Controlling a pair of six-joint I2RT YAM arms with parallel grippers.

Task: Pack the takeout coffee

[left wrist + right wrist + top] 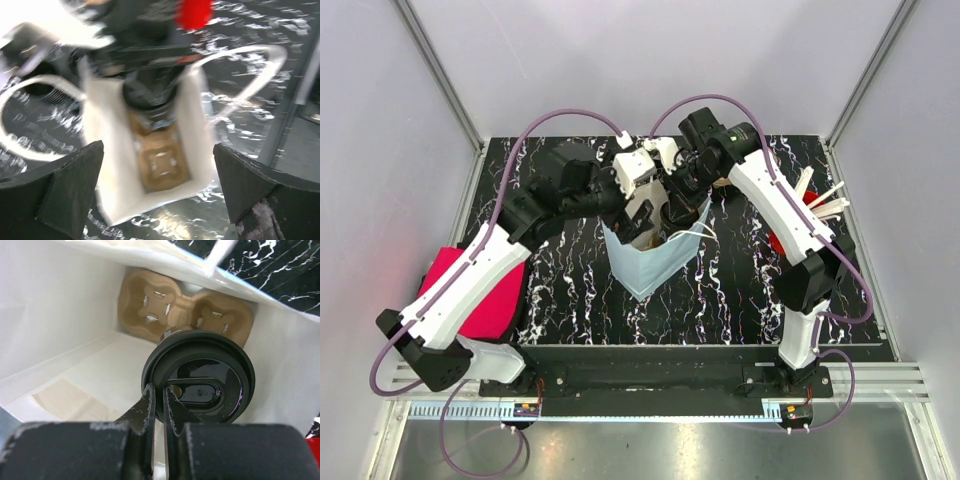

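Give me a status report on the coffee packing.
Left claw open above bag. Right claw shut on cup, inside bag. Tray beneath, path clear.

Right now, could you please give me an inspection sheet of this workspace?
Surface: black marbled table; no spills seen.
Job's things: light blue paper bag upright at centre; cardboard carrier on its floor; black-lidded coffee cup inside the bag, above the carrier.
Clutter: red cloth at left edge; white sticks and a red item at right.
Grippers: left gripper open above the bag; right gripper shut on the lid's rim.
Cables: purple cables arch over both arms.
Surroundings: grey enclosure walls; a tan item behind the right arm.
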